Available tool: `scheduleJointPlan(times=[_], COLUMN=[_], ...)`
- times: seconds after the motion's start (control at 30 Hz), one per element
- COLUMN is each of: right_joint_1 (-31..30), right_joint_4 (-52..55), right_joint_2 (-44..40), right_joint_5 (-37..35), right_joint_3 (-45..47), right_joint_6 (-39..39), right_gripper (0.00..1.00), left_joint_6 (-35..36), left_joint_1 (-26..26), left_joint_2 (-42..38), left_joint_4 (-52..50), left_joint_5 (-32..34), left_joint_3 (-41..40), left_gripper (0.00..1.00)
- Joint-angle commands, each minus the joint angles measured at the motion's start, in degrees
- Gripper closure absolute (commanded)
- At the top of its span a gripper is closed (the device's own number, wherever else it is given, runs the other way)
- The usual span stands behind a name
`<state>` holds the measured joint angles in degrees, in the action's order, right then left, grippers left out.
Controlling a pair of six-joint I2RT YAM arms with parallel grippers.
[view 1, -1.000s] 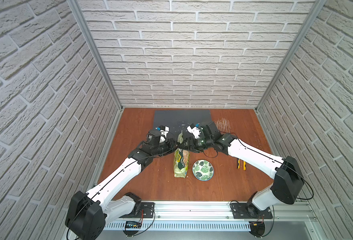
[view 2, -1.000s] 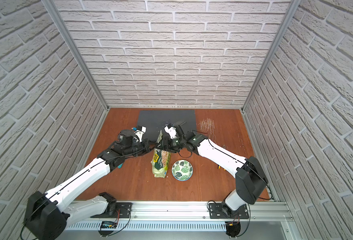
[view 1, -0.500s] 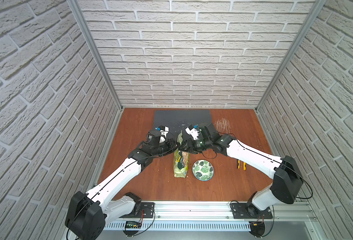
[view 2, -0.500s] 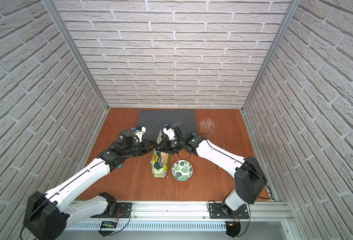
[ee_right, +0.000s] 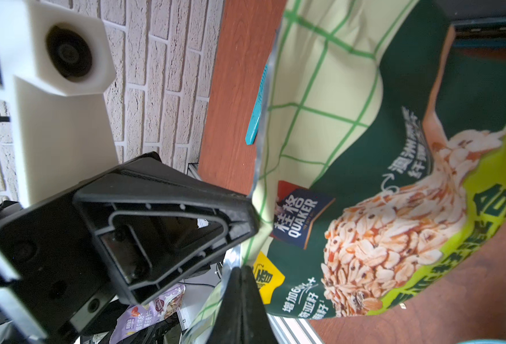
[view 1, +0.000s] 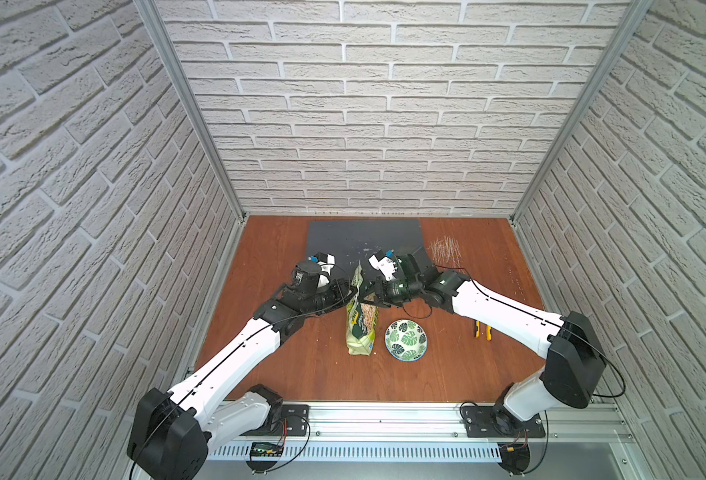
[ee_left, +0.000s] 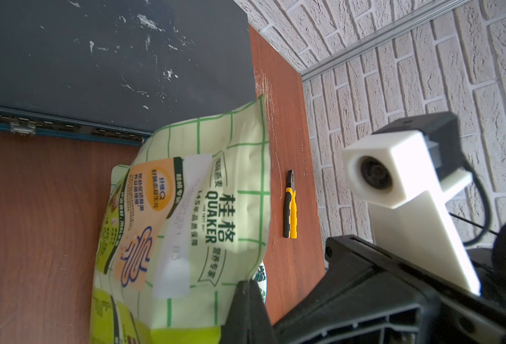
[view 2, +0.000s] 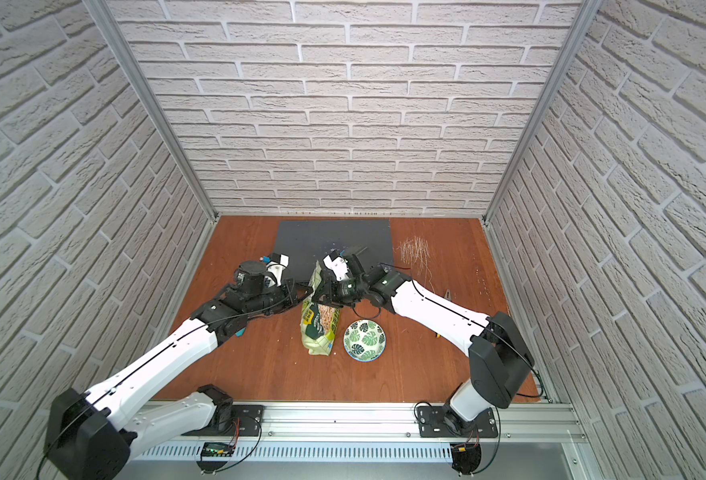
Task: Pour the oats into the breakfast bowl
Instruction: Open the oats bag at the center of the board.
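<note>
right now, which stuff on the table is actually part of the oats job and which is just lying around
Part of the job:
- oat pouch, pinched at its top edge by the left fingers and right fingers
- leaf-patterned bowl, beside the pouch

Just lying about:
- yellow-black pliers
- dark mat
- teal strip

Crinkles and gleams as thin glossy plastic film on the oats pouch, silvery along its inner edge. Looks smooth and glazed on the breakfast bowl. Shows reddish-brown wood grain with a soft sheen on the tabletop. Stays matt, dark grey and scuffed with pale marks on the mat. Reads as matt black moulded plastic on the left tool and right tool, smooth white plastic on the arm shells. Glints as bare brushed metal along the front rail. Looks rough and chalky over the brick-pattern walls. Appears rubbery, yellow and black, on the pliers grips.
</note>
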<state>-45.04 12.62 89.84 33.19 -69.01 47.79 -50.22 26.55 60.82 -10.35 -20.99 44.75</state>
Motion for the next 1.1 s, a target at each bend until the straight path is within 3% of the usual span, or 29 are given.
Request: scheduleJointPlan(times=[0.0, 0.17, 0.3, 0.4, 0.53, 0.63, 1.07], right_joint_1=[-0.2, -0.2, -0.1, -0.2, -0.1, -0.1, -0.2], right_joint_4=[-0.4, -0.6, -0.3, -0.4, -0.4, -0.3, 0.3], right_joint_2=[0.0, 0.2, 0.2, 0.2, 0.3, 0.5, 0.8], right_joint_5=[-0.9, -0.9, -1.2, -1.3, -1.5, -1.5, -1.9], right_joint_3=[0.5, 0.1, -0.2, -0.3, -0.7, -0.9, -1.7], right_joint_6=[-0.4, -0.5, -0.7, -0.7, -0.8, -0.8, -1.3], right_gripper=[0.97, 0.97, 0.97, 0.97, 0.97, 0.97, 0.97], left_joint_6=[1.7, 2.4, 2.8, 2.9, 2.9, 3.0, 3.1], left_joint_1=[-0.4, -0.4, -0.4, -0.4, -0.4, -0.4, -0.4], left_joint_2=[-2.6, -3.2, -3.3, -3.5, -3.7, -3.4, -1.7], left_joint_4=[-2.3, -3.4, -4.2, -4.4, -4.7, -4.3, -3.3], left_joint_5=[1.9, 1.9, 2.2, 2.2, 1.8, 0.9, -0.7], left_joint_3=[-0.3, 0.4, 0.6, 0.6, 0.6, 0.7, 1.0], left_gripper=[1.00, 0.95, 0.82, 0.66, 0.61, 0.65, 1.00])
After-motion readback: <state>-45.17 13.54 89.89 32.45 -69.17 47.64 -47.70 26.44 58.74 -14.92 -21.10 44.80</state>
